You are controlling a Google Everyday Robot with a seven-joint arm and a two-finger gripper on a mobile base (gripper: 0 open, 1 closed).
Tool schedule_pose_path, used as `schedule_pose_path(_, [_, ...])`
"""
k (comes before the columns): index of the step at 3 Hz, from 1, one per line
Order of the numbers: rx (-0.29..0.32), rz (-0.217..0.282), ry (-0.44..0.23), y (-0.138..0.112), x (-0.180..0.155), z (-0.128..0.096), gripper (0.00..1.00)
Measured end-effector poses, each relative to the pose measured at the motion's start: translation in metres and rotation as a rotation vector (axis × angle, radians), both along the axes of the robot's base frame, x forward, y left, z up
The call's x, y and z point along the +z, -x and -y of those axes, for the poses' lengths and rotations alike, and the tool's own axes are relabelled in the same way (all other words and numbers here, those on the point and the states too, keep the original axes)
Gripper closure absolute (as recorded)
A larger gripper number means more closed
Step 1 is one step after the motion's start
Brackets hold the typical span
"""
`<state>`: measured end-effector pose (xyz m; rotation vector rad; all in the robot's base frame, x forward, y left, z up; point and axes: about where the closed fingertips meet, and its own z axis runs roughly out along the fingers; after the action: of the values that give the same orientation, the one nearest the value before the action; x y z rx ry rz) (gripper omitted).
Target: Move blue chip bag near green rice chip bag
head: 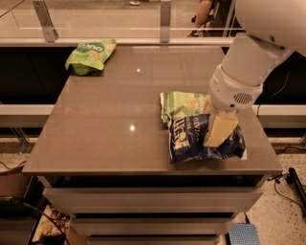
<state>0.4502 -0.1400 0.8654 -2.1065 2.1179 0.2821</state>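
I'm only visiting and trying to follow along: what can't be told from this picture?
Camera view, the only one:
1. The tool sits over the blue chip bag near the table's front right corner. It grips the bag, and the arm covers part of it.
2. The pale green bag has its right end hidden behind the arm.
3. A person beyond the rail is cut off by the top edge.

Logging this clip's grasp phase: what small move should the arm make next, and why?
Probably lift the blue chip bag. The gripper has closed on it at the near right of the table, while the green rice chip bag lies at the far left corner, well apart.
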Motion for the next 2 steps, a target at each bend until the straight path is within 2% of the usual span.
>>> schedule_pose_path(1, [0.004, 0.000, 0.001, -0.012, 0.015, 0.002, 1.00])
schedule_pose_path(2, [-0.003, 0.028, 0.006, -0.023, 0.032, 0.007, 1.00])
